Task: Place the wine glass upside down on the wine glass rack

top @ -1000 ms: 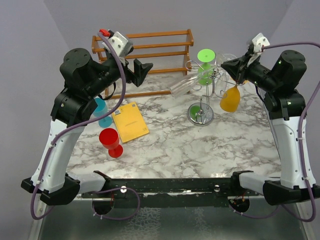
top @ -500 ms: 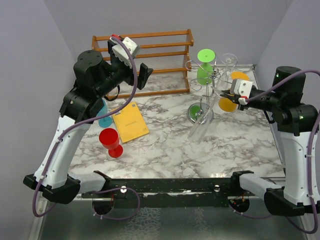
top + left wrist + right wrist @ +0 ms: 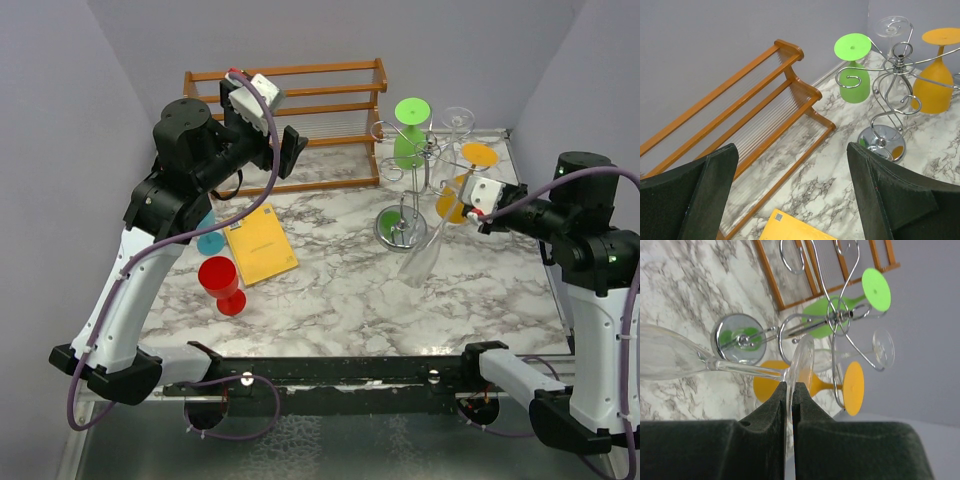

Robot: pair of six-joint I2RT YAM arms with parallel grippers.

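The clear wine glass (image 3: 424,254) hangs tilted, bowl down and to the left, just right of the wine glass rack's shiny round base (image 3: 401,229). My right gripper (image 3: 479,201) is shut on the rim of the glass's foot (image 3: 801,360); stem and bowl (image 3: 665,360) stretch away to the left. The silver wire rack (image 3: 892,75) carries a green glass (image 3: 410,136), an orange glass (image 3: 460,197) and a clear glass (image 3: 457,120), all upside down. My left gripper (image 3: 286,150) is raised over the back left, open and holding nothing (image 3: 792,150).
A brown wooden slatted shelf (image 3: 300,110) stands along the back wall. A yellow booklet (image 3: 260,243), a red glass (image 3: 221,284) and a teal glass (image 3: 208,236) lie on the marble table's left half. Grey walls close in on both sides.
My right arm swung the clear glass from lying level to the left of the rack's top down to the rack's right, bowl now hanging low. The left gripper opened a little wider.
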